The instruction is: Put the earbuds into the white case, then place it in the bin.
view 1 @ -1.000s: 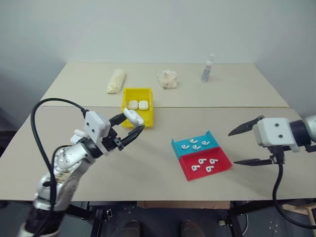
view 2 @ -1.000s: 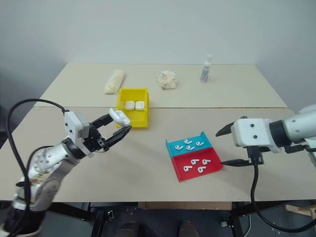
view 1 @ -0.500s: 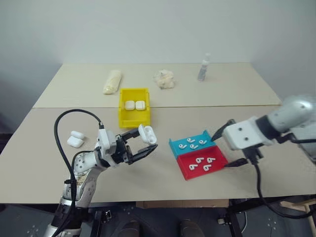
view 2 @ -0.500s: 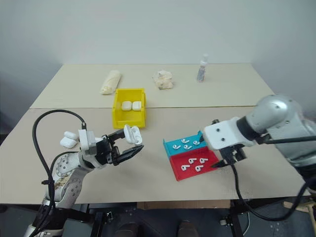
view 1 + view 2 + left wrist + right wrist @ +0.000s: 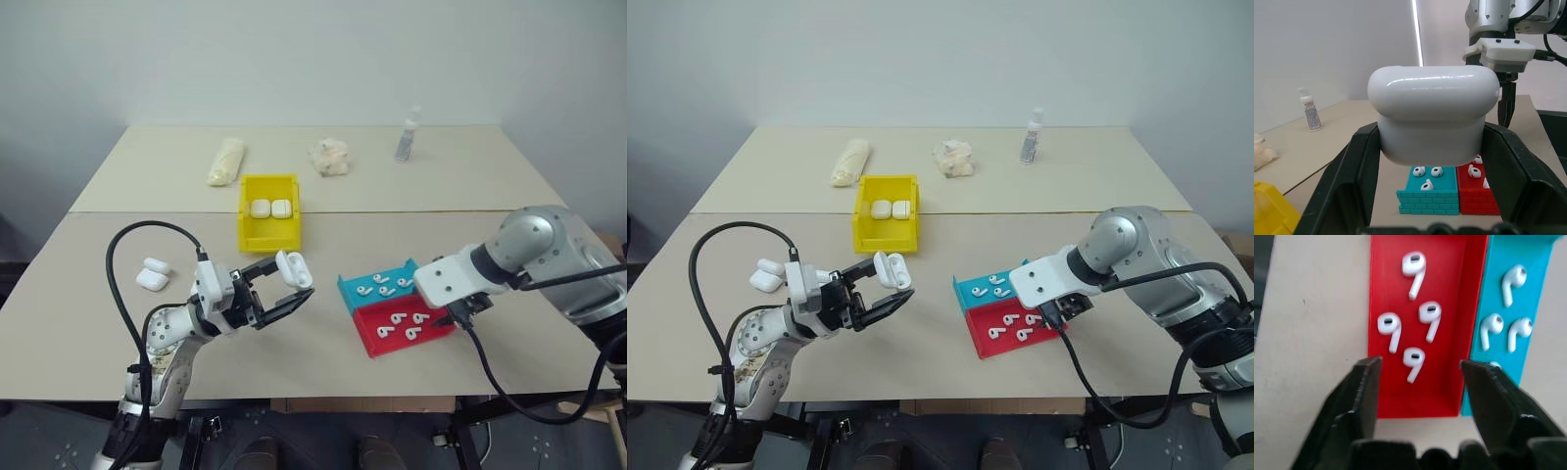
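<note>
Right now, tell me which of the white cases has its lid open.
The white case held in the left gripper, above the table. The two in the yellow bin and the two lying near the table's left edge are closed.

The bin [image 5: 269,233] stood near the table's [image 5: 323,367] middle with two cases inside, and two more cases [image 5: 153,274] lay toward the left edge. Two adjoining trays [image 5: 397,311] of earbuds [image 5: 1412,364] lay right of centre near the front edge. A roll [image 5: 227,161], a crumpled wad [image 5: 331,157] and a bottle [image 5: 408,136] lined the back edge.
</note>
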